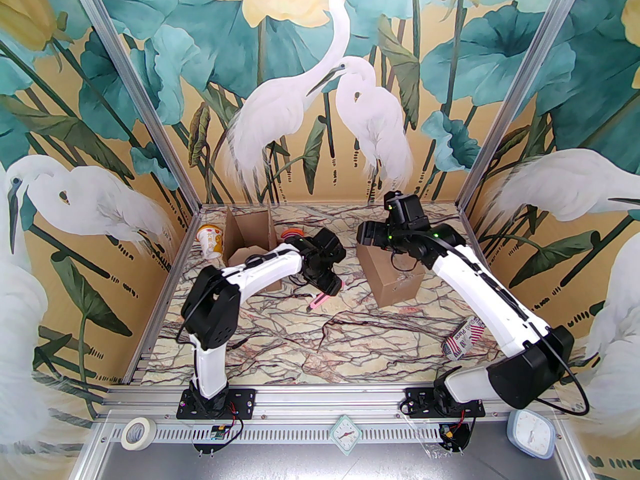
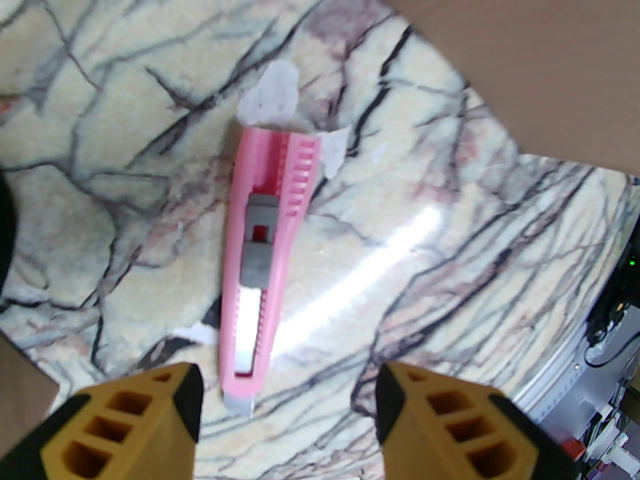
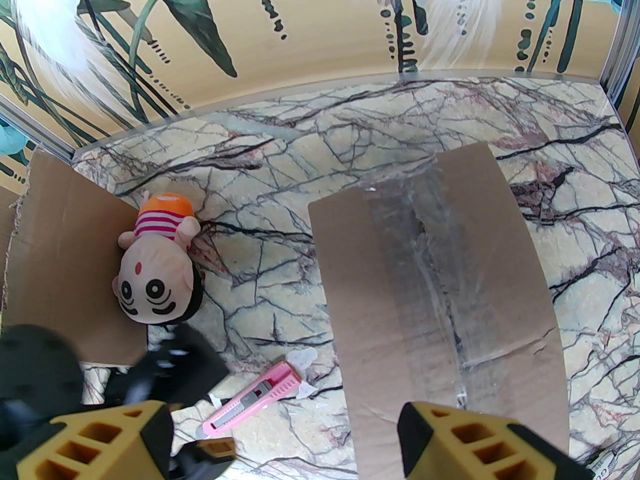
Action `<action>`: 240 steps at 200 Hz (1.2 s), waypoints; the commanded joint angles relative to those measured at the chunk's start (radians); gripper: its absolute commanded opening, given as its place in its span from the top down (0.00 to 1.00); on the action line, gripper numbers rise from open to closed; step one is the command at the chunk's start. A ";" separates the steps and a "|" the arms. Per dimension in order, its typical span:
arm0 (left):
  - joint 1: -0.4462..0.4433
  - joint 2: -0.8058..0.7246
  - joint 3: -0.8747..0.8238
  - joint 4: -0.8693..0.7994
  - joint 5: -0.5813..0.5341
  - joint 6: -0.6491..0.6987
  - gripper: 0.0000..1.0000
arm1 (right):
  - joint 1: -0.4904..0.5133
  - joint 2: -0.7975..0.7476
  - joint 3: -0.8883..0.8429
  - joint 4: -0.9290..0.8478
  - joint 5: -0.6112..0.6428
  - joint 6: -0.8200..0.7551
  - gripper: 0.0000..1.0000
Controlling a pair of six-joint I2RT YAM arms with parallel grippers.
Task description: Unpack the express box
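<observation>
From above, at far left: noodle cup [image 1: 210,240] upright beside opened carton [image 1: 250,248], flaps raised. Just right of the carton, an orange patch of plush doll [image 1: 291,233], mostly hidden there behind the left arm; seen whole from the right wrist, lying face-up against the carton's wall.

Next, pink utility knife [image 2: 260,268] flat on the marble table [image 2: 100,93], brought close by the left wrist camera: grey slider, white paper scraps [image 2: 270,93] at its far end. Left gripper [image 2: 287,388] open, yellow fingers spread, hovering with the knife's near tip between them, nearer the left finger, apart from both.

Further right, express box [image 3: 440,288] standing closed, well apart from the knife. Clear tape along its top seam plain from the right wrist; from above, that top covered by the right arm. Right gripper [image 3: 285,418] open wide over the box's near left edge, holding nothing, right finger above the cardboard.

Far right from above: striped packet [image 1: 462,340] on the table.
</observation>
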 commanded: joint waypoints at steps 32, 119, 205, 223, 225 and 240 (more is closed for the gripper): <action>0.007 0.060 -0.029 0.082 -0.005 -0.005 0.37 | -0.003 -0.030 -0.035 0.078 -0.025 -0.029 0.19; 0.023 0.136 -0.074 0.051 0.005 0.037 0.42 | -0.002 -0.021 -0.062 0.112 -0.034 -0.006 0.19; 0.027 0.143 -0.071 0.038 0.015 0.074 0.74 | -0.002 -0.038 -0.085 0.126 -0.007 0.011 0.19; 0.028 0.118 -0.077 0.050 0.031 0.073 0.79 | -0.002 -0.043 -0.089 0.121 0.003 0.009 0.19; 0.028 0.114 -0.077 0.050 0.034 0.072 0.79 | -0.003 -0.045 -0.089 0.119 0.005 0.009 0.19; 0.027 0.081 -0.078 0.059 0.048 0.067 0.80 | -0.007 -0.053 -0.092 0.110 0.016 0.003 0.19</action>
